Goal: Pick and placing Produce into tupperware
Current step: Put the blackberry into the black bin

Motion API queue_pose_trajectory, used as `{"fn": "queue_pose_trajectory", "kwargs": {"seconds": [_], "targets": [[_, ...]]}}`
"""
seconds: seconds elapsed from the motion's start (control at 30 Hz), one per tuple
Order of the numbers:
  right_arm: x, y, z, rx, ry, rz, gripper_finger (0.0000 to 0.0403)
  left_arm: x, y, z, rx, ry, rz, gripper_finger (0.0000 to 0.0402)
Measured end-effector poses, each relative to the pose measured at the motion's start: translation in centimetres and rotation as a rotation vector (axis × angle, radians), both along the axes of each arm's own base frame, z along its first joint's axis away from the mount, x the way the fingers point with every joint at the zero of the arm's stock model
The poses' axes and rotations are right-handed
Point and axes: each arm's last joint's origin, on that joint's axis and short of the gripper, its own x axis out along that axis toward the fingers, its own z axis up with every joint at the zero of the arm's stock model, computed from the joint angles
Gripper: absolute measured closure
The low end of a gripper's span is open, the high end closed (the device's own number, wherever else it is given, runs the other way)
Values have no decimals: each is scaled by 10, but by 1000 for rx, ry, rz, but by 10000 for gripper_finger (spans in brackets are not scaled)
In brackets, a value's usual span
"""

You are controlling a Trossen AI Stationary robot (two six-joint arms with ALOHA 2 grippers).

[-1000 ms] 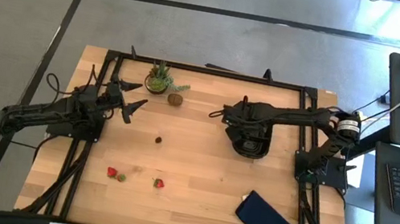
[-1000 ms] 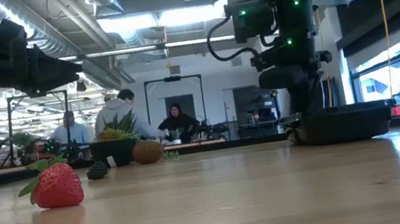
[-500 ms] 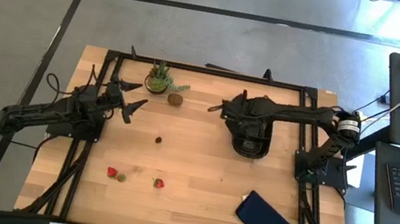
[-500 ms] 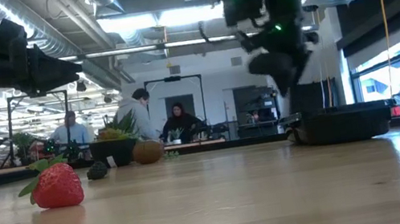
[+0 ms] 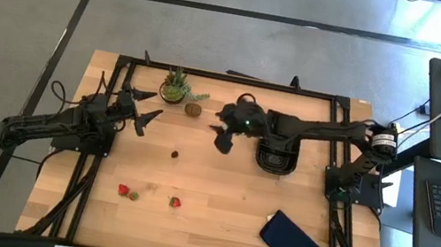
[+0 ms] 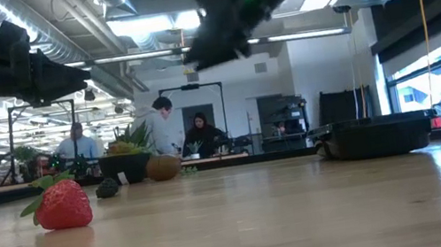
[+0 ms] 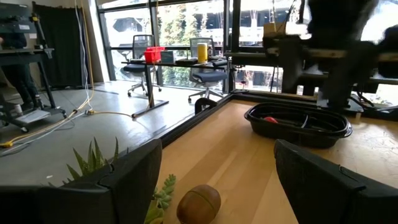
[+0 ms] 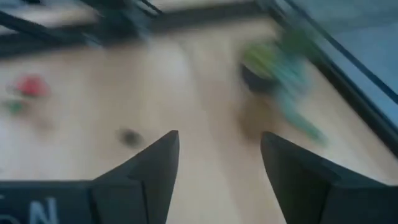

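The right gripper point(image 5: 222, 139) hung released and empty at upper centre. Swinging fast, it was well above the height of the brown fruit point(image 5: 193, 110) by the potted plant point(image 5: 175, 87).

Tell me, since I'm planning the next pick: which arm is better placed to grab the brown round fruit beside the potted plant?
Probably right: its open gripper hangs empty near the brown round fruit; the left gripper waits farther off.
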Motion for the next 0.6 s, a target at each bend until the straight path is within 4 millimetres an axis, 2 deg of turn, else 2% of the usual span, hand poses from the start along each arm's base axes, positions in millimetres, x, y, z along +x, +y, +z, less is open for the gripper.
{"fn": "queue_pose_trajectory", "kwargs": {"seconds": [0.1, 0.2, 0.43, 0.6], "targets": [[7, 7, -3, 5, -126, 72, 175, 0, 0, 0, 0, 0, 0, 99], [17, 10, -16, -3, -183, 84, 175, 0, 0, 0, 0, 0, 0, 99], [50, 19, -71, -9, -190, 115, 175, 0, 0, 0, 0, 0, 0, 99], [72, 29, -96, -49, -194, 159, 175, 0, 0, 0, 0, 0, 0, 99]]}}
